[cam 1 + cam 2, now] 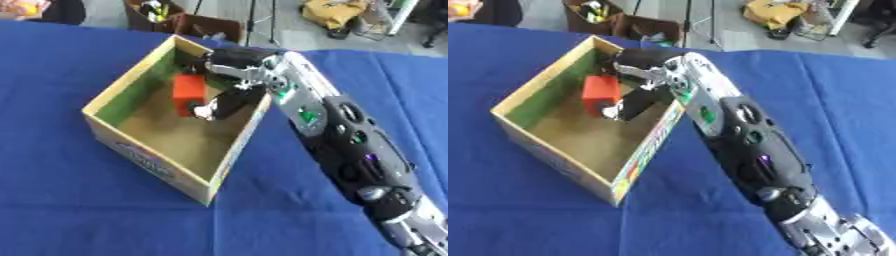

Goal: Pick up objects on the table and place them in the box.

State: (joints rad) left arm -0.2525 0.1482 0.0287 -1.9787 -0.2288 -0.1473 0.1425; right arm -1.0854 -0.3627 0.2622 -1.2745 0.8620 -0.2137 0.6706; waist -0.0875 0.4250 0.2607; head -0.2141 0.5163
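An open cardboard box point(149, 155) with a green inner wall stands on the blue table point(61, 200), left of centre. My right arm comes in from the lower right and reaches over the box's right wall. My right hand point(229, 102) is inside the box near its far corner. A red block point(188, 92) stands upright between the curled fingers point(210, 65) above and the thumb below, close over the brown box floor. The left hand shows in neither view.
Blue cloth covers the table on every side of the box. Past the far edge, on the floor, stand brown cartons point(188, 22) with small items, a stand's legs and a yellow bundle point(332, 12).
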